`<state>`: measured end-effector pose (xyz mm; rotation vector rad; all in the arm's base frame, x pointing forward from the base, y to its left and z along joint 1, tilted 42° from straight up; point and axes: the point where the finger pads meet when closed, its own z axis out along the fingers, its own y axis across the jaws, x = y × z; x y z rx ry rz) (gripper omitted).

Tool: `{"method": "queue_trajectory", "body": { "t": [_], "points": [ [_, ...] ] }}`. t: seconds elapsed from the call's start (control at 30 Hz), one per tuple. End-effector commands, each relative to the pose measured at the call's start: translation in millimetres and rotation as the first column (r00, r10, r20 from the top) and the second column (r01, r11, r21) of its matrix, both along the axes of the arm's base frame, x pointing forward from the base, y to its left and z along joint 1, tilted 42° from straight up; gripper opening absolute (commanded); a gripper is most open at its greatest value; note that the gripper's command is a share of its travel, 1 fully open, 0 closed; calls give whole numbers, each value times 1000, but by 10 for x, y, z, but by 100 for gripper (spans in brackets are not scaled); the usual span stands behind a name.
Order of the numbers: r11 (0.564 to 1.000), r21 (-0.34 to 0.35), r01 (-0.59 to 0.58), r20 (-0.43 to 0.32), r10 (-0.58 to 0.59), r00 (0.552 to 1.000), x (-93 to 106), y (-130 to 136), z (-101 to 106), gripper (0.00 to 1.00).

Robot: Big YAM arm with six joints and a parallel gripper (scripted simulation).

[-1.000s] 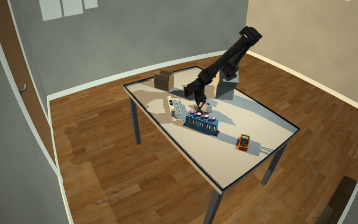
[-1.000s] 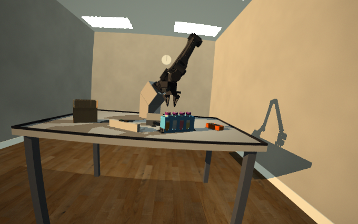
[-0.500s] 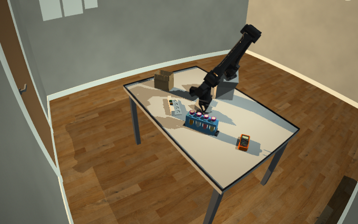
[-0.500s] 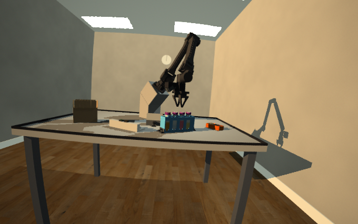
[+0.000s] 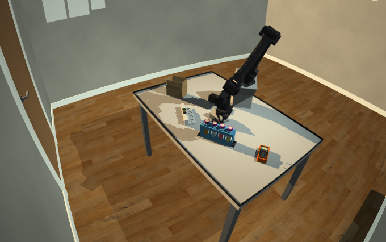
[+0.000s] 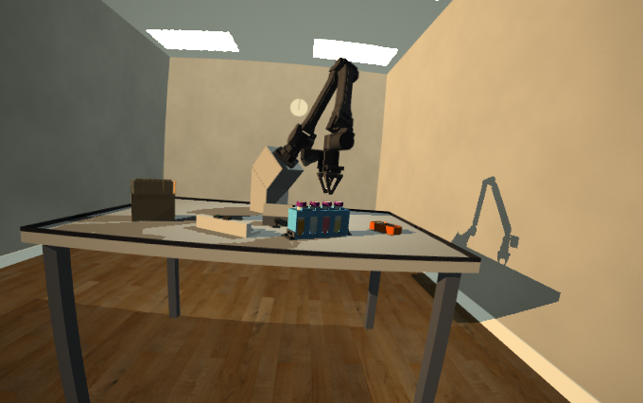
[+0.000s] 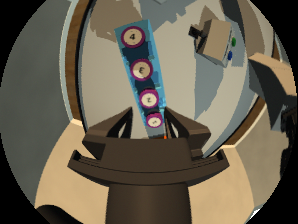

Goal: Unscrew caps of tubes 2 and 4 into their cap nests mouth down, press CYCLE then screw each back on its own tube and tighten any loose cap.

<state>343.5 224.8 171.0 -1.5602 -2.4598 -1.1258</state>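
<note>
- You have all four caps on the tubes in the decapping station [image 5: 217, 140] [image 6: 305, 226] [image 7: 158, 60], including cap 2 [image 5: 222, 125] [image 6: 326, 203] [image 7: 149, 99] and cap 4 [image 5: 206, 121] [image 6: 301, 203] [image 7: 133, 36].
- Your gripper [image 5: 222, 120] [image 6: 328, 192] [image 7: 148, 110] is about half open above them, holding nothing.
- No cap is seen in the cap tray [image 5: 186, 121] [image 6: 221, 225]; if you are starting, all steps remain.
- You cannot tell cap tightness, or whether a lamp is lit.

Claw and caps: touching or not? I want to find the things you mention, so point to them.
Apart. The exterior view shows the claw [image 5: 222, 120] [image 6: 328, 192] [image 7: 148, 110] above the caps [image 5: 222, 125] [image 6: 326, 203] [image 7: 142, 70], wall visible between.
</note>
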Motion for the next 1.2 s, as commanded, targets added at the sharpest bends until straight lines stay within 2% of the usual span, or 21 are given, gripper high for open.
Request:
{"method": "queue_trajectory", "body": {
  "t": [0.0,0.3,0.37,0.4,1.17],
  "points": [
    [1000,7,11,-25,-11,1000,20,109,-142,49],
    [1000,9,11,-21,-11,1000,98,234,-277,49],
    [1000,11,19,-20,-19,1000,125,209,-266,49],
    [1000,16,14,-1,-14,1000,143,199,-164,49],
    [1000,10,14,-21,-13,1000,133,270,-335,49]
  ]
}}
